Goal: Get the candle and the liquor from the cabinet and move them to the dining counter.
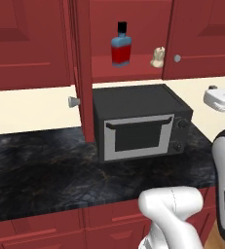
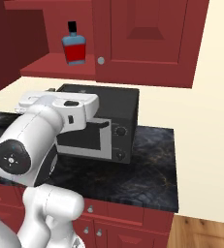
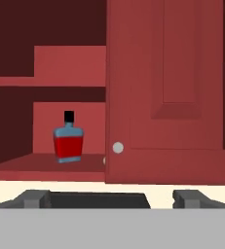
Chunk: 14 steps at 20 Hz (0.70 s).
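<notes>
Liquor [image 1: 121, 44] and candle [image 1: 157, 57] stand on the cabinet [image 1: 128, 68] shelf.

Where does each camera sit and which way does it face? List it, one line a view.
Left base view: behind the arm's left, facing the open cabinet; liquor and candle above the toaster oven; white arm lower right.
Right base view: behind the arm's right, facing the same shelf; arm lower left.
Hand view: looks along the open gripper, fingertips at the bottom.
All three share the liquor.
</notes>
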Motion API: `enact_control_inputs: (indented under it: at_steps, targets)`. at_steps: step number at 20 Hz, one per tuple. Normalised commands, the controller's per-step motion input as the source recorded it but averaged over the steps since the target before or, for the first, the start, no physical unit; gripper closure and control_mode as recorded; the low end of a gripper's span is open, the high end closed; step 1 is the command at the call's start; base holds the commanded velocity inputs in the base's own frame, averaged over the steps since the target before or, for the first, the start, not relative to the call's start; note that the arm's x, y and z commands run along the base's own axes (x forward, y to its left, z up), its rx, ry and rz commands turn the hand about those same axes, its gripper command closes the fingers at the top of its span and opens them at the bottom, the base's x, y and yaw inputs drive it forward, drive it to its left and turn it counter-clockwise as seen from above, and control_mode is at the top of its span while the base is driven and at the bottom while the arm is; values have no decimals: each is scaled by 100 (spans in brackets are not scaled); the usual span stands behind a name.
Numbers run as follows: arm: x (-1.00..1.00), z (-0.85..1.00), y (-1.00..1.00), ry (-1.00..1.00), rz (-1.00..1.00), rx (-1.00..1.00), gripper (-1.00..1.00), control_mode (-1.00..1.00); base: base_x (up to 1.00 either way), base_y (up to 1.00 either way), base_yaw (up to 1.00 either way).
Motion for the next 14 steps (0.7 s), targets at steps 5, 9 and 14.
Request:
enact_control_inputs:
  at_steps: [5,9,14]
  targets:
    - [23,-5,-2,0,0,0,-100,-100,0,0,0]
    - [30,-9,-3,0,0,0,-100,-100,0,0,0]
    - [27,-13,-9,0,0,0,-100,-100,0,0,0]
